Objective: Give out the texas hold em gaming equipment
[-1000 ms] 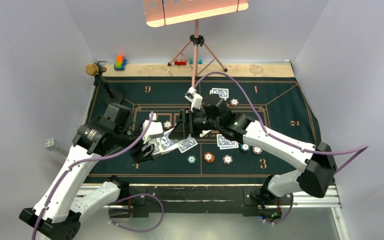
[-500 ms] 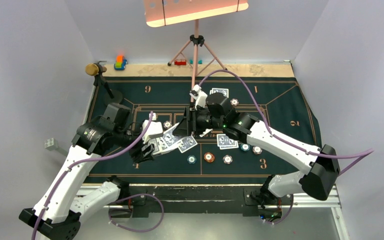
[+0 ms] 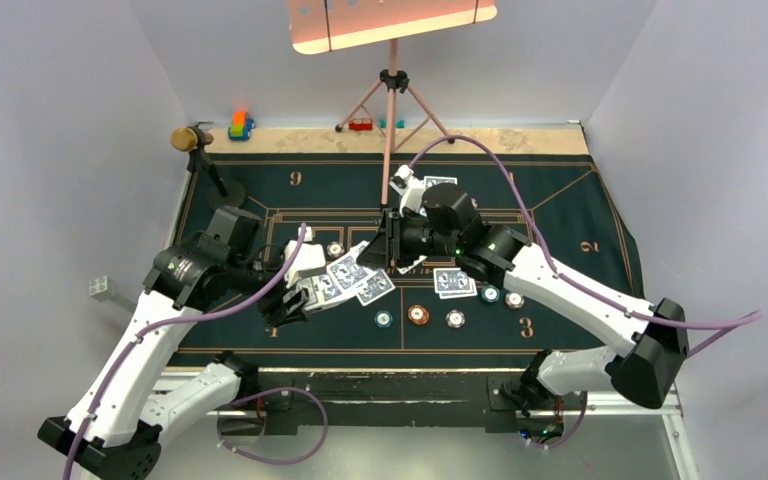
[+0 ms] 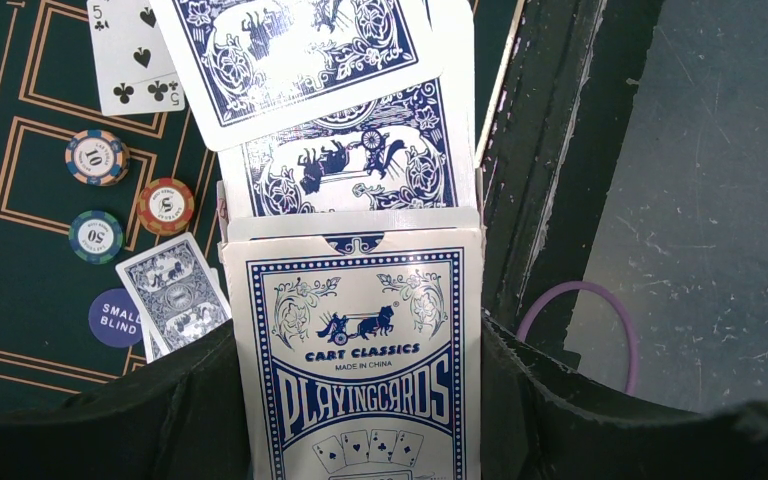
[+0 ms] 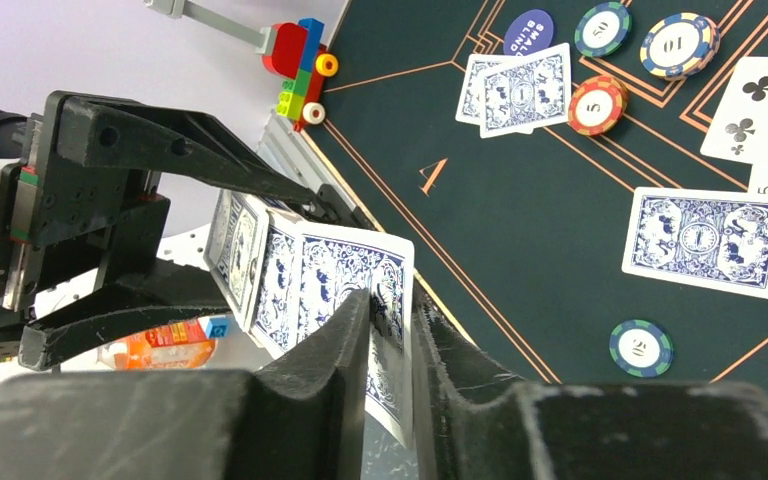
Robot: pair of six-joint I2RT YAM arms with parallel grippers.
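1. Right gripper (image 5: 390, 330): jaws pinched on the top card (image 5: 352, 265); the card's edge sits in the narrow gap between the fingers.
2. The top card fans out of an open card box (image 4: 360, 390), with other blue-backed cards beneath it.
3. Left gripper (image 4: 355, 345): clenched on the box's long sides.
4. Both grippers meet above the poker mat (image 3: 580, 200), left of its middle.
5. Three poker chips (image 3: 418, 314) lie in a row toward the mat's near edge, with face-down cards (image 3: 453, 284) just beyond them.

The green felt table (image 3: 580, 215) carries scattered poker chips (image 3: 418, 314) and blue-backed cards (image 3: 454, 284) (some face up).
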